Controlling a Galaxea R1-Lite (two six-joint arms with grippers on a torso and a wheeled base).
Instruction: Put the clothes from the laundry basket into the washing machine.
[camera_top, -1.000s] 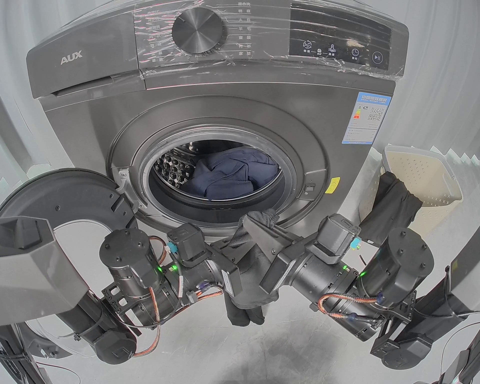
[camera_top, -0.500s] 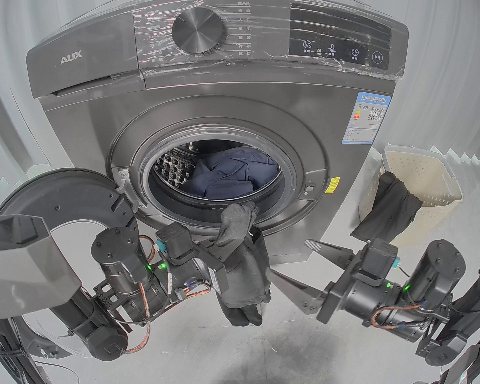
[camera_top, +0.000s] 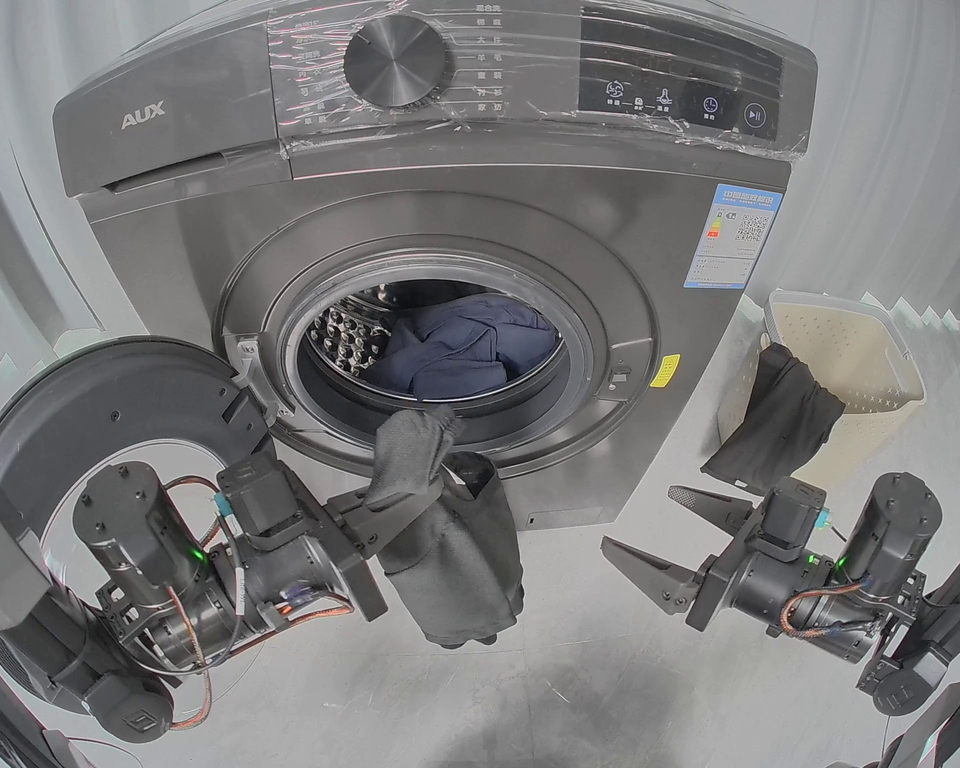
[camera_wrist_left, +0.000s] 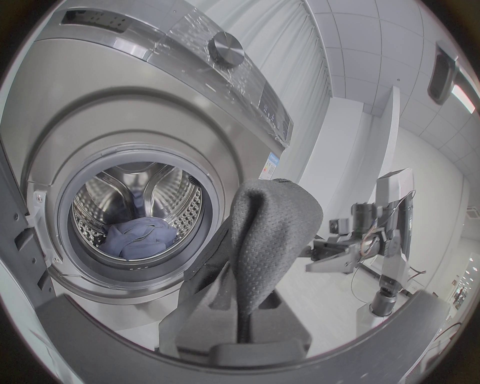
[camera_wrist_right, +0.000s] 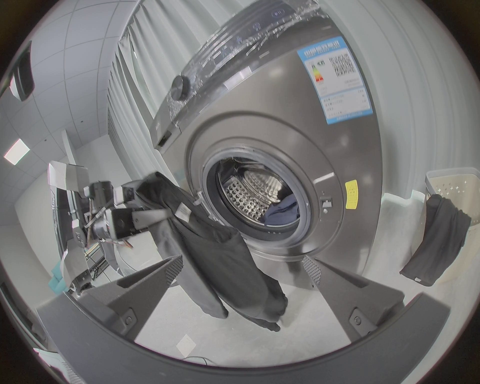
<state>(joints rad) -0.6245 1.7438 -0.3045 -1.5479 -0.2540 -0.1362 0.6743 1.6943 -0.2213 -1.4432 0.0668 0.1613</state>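
My left gripper (camera_top: 415, 478) is shut on a dark grey garment (camera_top: 455, 560) that hangs down just below the washing machine's open drum (camera_top: 440, 340). The same garment (camera_wrist_left: 270, 230) drapes over the gripper in the left wrist view and hangs as a long dark grey garment (camera_wrist_right: 215, 260) in the right wrist view. A blue garment (camera_top: 460, 350) lies inside the drum. My right gripper (camera_top: 665, 540) stands open and empty, low at the right, in front of the laundry basket (camera_top: 850, 370). A black garment (camera_top: 780, 420) hangs over the basket's rim.
The machine's round door (camera_top: 120, 400) is swung open at the left, close behind my left arm. Bare floor (camera_top: 600, 690) lies in front of the machine. The basket stands against the machine's right side.
My right gripper let go of the grey garment, opened and drew back to the right. My left arm swung left and a little higher with the garment still in its grip.
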